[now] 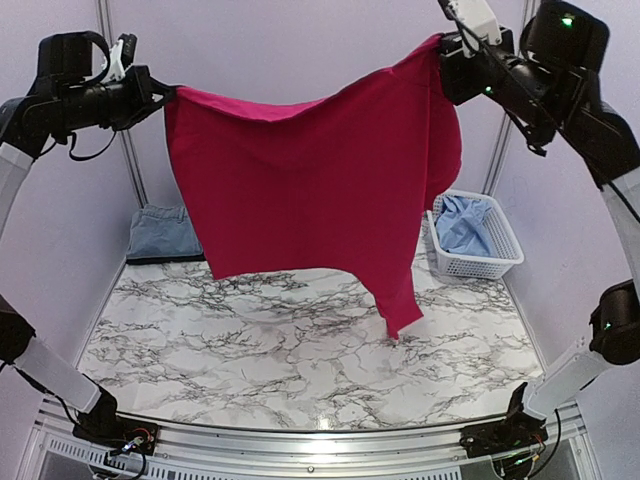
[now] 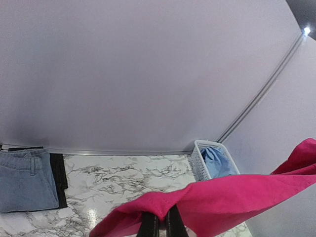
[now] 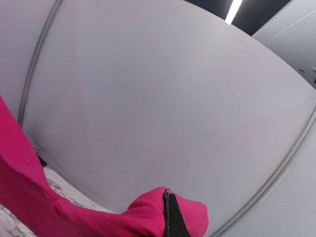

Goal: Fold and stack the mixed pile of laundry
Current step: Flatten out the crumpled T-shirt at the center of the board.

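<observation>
Left gripper [image 1: 165, 92]: clamped shut on one top corner of the pink T-shirt [image 1: 310, 190], raised high over the left side of the table [image 1: 300, 350].
Right gripper [image 1: 445, 50]: closed tight on the other top corner, raised high on the right and a little higher than the left one.
Pink T-shirt: hung in the air, spread wide between the two grippers, with its top edge sagging in the middle. Its lower right corner dropped lowest, close to the tabletop; whether it touched could not be told.
Denim piece [image 1: 160, 232]: lay folded at the far left corner of the table.
Dark piece [image 2: 60, 177]: lay under the denim, with a strip showing along one side.
Blue shirt [image 1: 462, 225]: sat crumpled inside the white basket [image 1: 480, 265] at the far right.
</observation>
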You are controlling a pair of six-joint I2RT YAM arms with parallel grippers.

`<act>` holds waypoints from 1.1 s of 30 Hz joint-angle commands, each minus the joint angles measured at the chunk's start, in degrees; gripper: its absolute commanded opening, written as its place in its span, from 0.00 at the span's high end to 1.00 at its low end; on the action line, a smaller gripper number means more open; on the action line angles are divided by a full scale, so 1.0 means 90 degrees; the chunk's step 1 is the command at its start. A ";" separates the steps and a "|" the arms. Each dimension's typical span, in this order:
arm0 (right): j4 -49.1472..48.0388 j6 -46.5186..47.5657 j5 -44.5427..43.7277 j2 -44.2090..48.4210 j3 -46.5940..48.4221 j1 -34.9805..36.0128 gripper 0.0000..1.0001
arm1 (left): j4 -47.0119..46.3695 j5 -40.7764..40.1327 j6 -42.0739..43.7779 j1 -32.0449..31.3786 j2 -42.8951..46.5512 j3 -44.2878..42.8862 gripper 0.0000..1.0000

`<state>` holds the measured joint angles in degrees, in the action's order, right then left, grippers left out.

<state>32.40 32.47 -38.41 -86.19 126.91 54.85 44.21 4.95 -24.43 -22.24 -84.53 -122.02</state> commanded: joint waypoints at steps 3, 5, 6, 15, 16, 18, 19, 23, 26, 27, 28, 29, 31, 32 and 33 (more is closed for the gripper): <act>-0.0782 0.0595 -0.0897 0.0789 -0.0223 0.2180 1.00 | -0.0211 0.0970 0.0024 -0.0297 0.1095 0.0114 1.00; -0.1142 0.1185 -0.1600 0.0809 -0.0448 0.3164 1.00 | -0.0213 0.1030 -0.0036 -0.0312 0.1434 0.0164 1.00; -0.1479 0.1677 -0.2023 0.0782 -0.0606 0.3680 1.00 | -0.0206 0.1040 -0.0060 -0.0312 0.1586 0.0184 1.00; -0.7313 0.6744 -0.4229 0.0175 -0.1243 0.5903 1.00 | -0.0164 0.0659 -0.0316 -0.0312 0.2825 0.0774 1.00; -0.7509 0.6828 -0.4261 0.0201 -0.1345 0.5933 1.00 | -0.0143 0.0521 -0.0328 -0.0312 0.2909 0.0879 1.00; -0.7738 0.6773 -0.4319 0.0329 -0.1621 0.5934 1.00 | -0.0115 0.0252 -0.0351 -0.0312 0.3044 0.1062 1.00; -0.7805 0.6638 -0.4331 0.0430 -0.1764 0.5937 1.00 | -0.0103 0.0068 -0.0358 -0.0312 0.3083 0.1184 1.00; -0.7360 0.5402 -0.4273 0.1339 -0.2375 0.5626 1.00 | -0.0034 -0.0791 -0.0376 -0.0312 0.3010 0.1785 1.00; -0.3707 0.1349 -0.3338 0.2414 -0.2606 0.4095 1.00 | -0.0047 -0.1312 -0.0401 -0.0312 0.2640 0.2247 1.00; -0.3203 0.0589 -0.2933 0.2703 -0.2877 0.3406 1.00 | -0.0075 -0.1486 -0.0367 -0.0315 0.2484 0.2400 1.00; -0.3076 0.0286 -0.2740 0.2868 -0.3165 0.2862 1.00 | -0.0081 -0.1758 -0.0338 -0.0304 0.2270 0.2480 1.00; -0.2673 -0.0096 -0.2570 0.2867 -0.3269 0.2321 0.99 | -0.0099 -0.1883 -0.0326 -0.0300 0.2062 0.2543 1.00; -0.1016 -0.1532 -0.0873 0.2416 -0.2918 0.0684 0.99 | -0.0219 -0.1944 -0.0227 -0.0286 0.1492 0.2655 1.00; -0.0277 -0.2412 0.0278 0.2069 -0.2690 -0.0486 1.00 | -0.0255 -0.1958 -0.0238 -0.0284 0.1262 0.2650 1.00; 0.0101 -0.2698 0.1178 0.1776 -0.2663 -0.1379 1.00 | -0.0351 -0.1925 -0.0216 -0.0288 0.1051 0.2670 1.00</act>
<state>9.65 39.09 -55.42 -62.11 99.57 65.95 42.24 -3.77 -27.57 -26.00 -67.94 -99.55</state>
